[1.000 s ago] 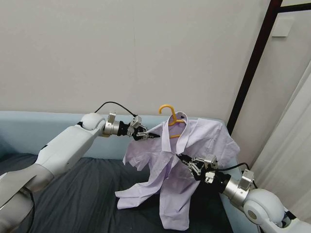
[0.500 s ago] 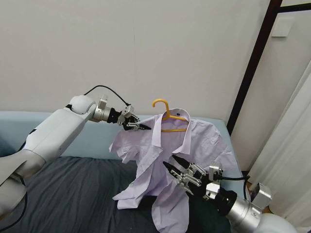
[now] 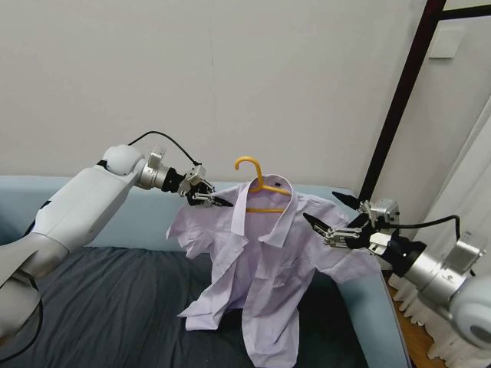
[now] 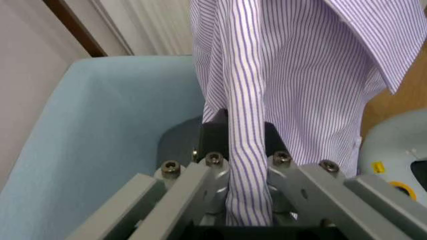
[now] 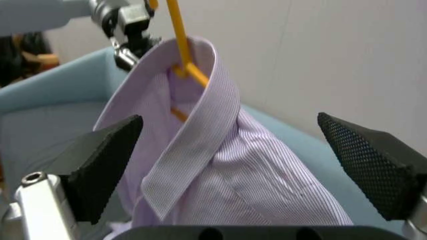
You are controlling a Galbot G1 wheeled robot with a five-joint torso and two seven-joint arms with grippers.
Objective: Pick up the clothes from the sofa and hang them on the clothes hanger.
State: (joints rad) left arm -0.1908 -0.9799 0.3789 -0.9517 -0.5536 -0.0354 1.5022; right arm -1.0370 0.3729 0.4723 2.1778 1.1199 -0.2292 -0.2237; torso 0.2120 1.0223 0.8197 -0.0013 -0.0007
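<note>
left gripper point(image 3: 205, 198) is pinching the purple shirt point(image 3: 261, 268) at one shoulder, so it hangs long-ways down over the sofa point(image 3: 92, 291). right gripper point(image 3: 331, 215) is spread wide just beside the other shoulder. yellow hanger point(image 3: 253, 172) hook sticks up between them, a bit nearer the left one
</note>
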